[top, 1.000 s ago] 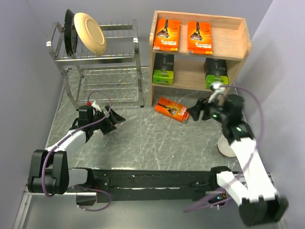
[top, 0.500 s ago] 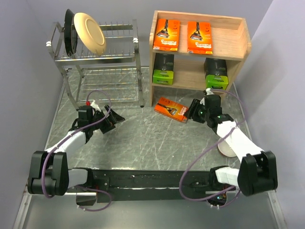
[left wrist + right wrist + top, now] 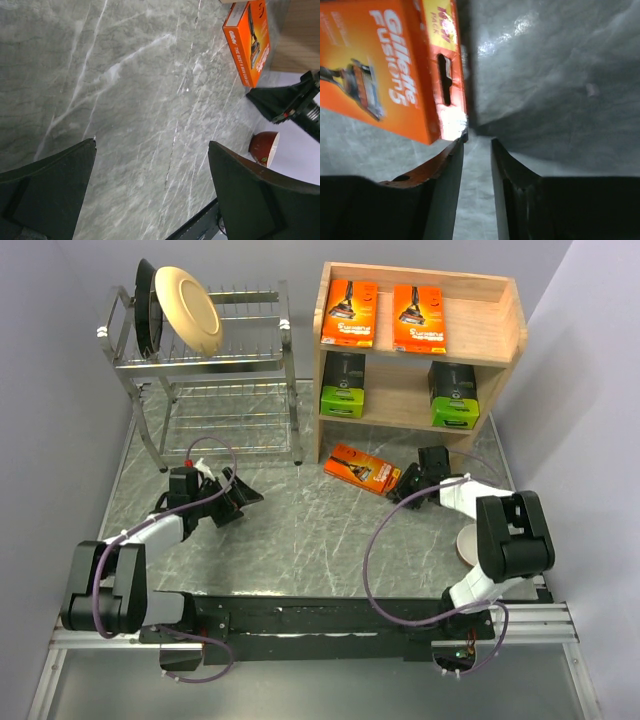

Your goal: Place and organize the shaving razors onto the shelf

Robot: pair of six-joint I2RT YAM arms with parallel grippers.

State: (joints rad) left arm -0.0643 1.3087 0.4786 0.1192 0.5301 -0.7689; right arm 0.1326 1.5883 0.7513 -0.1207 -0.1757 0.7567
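The wooden shelf (image 3: 505, 335) stands at the back right. Two orange razor packs (image 3: 350, 313) (image 3: 419, 317) lie on its top tier. Two black packs with green ends (image 3: 343, 385) (image 3: 453, 395) stand on its lower tier. A third orange pack (image 3: 362, 468) lies flat on the table before the shelf; it also shows in the right wrist view (image 3: 380, 75) and the left wrist view (image 3: 248, 40). My right gripper (image 3: 403, 487) (image 3: 478, 137) is low at the pack's right end, jaws a narrow gap apart and empty, its left fingertip (image 3: 462, 137) touching the pack's corner. My left gripper (image 3: 245, 495) (image 3: 152, 145) is open and empty over bare table.
A chrome dish rack (image 3: 210, 360) with plates (image 3: 185, 305) stands at the back left. A red bowl (image 3: 467, 540) (image 3: 264, 146) sits at the right, partly under my right arm. Grey walls close in on both sides.
My right gripper has dropped to the table and slid left to the end of the loose orange pack, its arm folding low. The left arm has barely moved.
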